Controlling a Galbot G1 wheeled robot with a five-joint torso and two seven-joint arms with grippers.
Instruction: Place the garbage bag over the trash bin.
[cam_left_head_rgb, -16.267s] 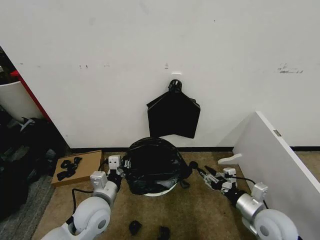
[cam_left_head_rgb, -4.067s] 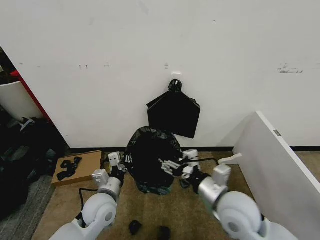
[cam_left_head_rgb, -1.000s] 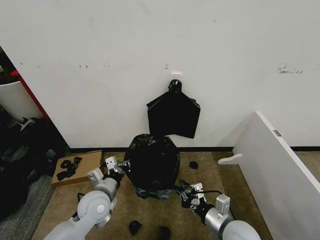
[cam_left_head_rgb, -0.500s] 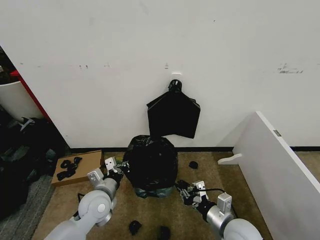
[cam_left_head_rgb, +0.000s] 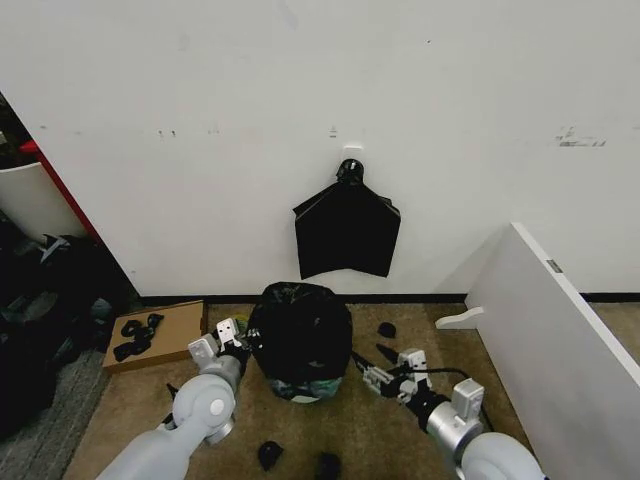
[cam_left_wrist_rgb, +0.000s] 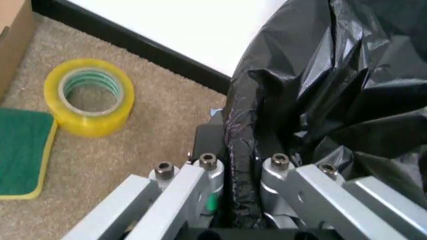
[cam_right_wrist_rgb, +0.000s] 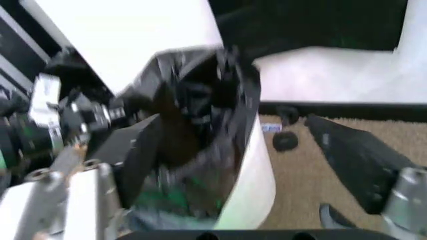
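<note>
The glossy black garbage bag (cam_left_head_rgb: 300, 335) drapes over the trash bin, whose pale base (cam_left_head_rgb: 301, 390) peeks out under the bag's hem. My left gripper (cam_left_head_rgb: 238, 346) is at the bag's left side. In the left wrist view it (cam_left_wrist_rgb: 243, 162) is shut on a fold of the bag (cam_left_wrist_rgb: 320, 90). My right gripper (cam_left_head_rgb: 380, 366) hovers low to the right of the bin, open and holding nothing. The right wrist view shows its spread fingers (cam_right_wrist_rgb: 353, 160) facing the bin's white wall (cam_right_wrist_rgb: 257, 185), with the bag (cam_right_wrist_rgb: 193, 100) over the rim.
A flat black bag bundle (cam_left_head_rgb: 347, 232) hangs on the wall above. A cardboard box (cam_left_head_rgb: 155, 333) lies left, with a yellow tape roll (cam_left_wrist_rgb: 89, 97) and green sponge (cam_left_wrist_rgb: 20, 150) near it. A white panel (cam_left_head_rgb: 560, 340) leans at right. Black scraps (cam_left_head_rgb: 268, 455) dot the carpet.
My right gripper has opened wider beside the bin. The bag now sits lower and rounder on the bin. The left gripper keeps its hold.
</note>
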